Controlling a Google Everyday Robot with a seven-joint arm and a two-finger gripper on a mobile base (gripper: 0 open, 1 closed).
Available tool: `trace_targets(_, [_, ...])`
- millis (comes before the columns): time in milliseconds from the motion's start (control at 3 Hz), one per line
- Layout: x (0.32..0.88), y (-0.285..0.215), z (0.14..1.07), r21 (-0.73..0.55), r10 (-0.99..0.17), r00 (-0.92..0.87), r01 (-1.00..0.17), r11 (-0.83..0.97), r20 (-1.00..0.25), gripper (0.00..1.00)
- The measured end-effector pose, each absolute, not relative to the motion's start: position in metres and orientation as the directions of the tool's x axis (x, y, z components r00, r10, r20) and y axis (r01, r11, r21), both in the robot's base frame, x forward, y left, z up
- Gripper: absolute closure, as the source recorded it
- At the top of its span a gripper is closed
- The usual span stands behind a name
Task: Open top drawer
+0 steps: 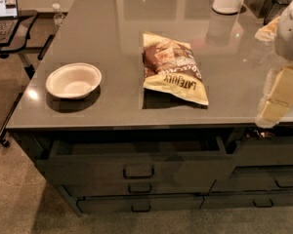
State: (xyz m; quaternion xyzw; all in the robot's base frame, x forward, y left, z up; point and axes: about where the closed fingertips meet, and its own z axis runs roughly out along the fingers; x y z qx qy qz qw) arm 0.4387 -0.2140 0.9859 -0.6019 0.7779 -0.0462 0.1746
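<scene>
Top drawer (185, 168) standing part-way open under the counter (107, 38), with the gripper (280, 97) at the right edge of the view.

The drawer juts forward from below the counter's left and middle span, its dark inside showing behind the flat front; the loop pull (138, 171) sits at the centre of the front, above two slimmer drawers (176, 202). The gripper hangs over the counter's right front corner, well apart from the pull and touching nothing visible; it is open. On the counter lie a white bowl (73, 80) at left and a chip bag (173, 67) near the middle. A laptop (2, 9) rests at upper left.
</scene>
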Motion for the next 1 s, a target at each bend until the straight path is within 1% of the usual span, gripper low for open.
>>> trace_targets(333, [0.436, -0.213, 0.982, -0.286, -0.952, -0.214, -0.919, 0.273, -0.219, 0.0])
trace_targets(1000, [0.409, -0.212, 0.931, -0.216, -0.938, -0.229, -0.933, 0.287, -0.259, 0.0])
